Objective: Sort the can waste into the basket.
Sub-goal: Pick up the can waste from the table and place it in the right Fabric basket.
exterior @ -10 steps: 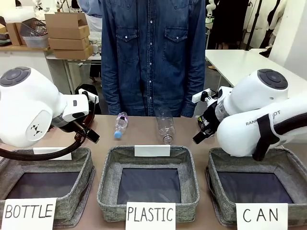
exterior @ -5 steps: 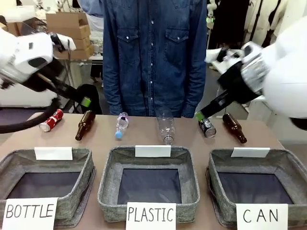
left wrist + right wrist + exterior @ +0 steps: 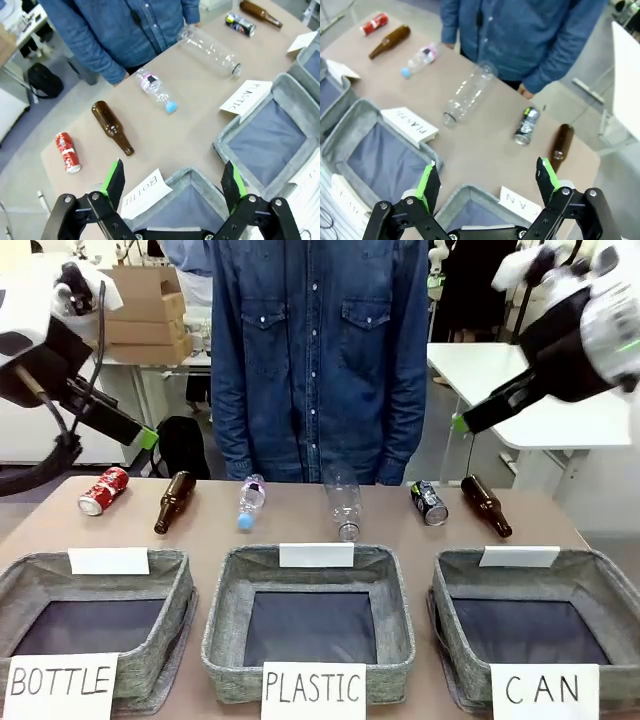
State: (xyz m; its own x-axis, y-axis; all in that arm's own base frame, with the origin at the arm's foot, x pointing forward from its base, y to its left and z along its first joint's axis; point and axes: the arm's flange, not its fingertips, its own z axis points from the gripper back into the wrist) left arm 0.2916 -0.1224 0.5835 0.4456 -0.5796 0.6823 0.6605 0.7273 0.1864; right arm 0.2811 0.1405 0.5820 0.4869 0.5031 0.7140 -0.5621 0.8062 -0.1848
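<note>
Sorting station, nothing gripped

Tan tabletop (image 3: 300, 530): red can (image 3: 104, 490) lies far left; black can (image 3: 430, 503) lies just beyond the CAN basket (image 3: 590, 578). Left gripper (image 3: 173, 172) and right gripper (image 3: 488, 168) hang high, fingers wide apart, holding nothing. Behind: stacked cardboard boxes (image 3: 145, 310), white table (image 3: 490, 365), person in denim shirt (image 3: 320, 360)

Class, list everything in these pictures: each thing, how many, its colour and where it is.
red can: one, red, far left of the row.
black can: one, black, right part of the row.
brown bottles: two, brown, one beside each can.
plastic bottles: two, clear, mid-row.
CAN basket: one, grey, near right.
other baskets: two, grey, near left and middle.
table: one, brown.
person: one, blue shirt, far side.
left hand: open, above the left.
right hand: open, above the right.
</note>
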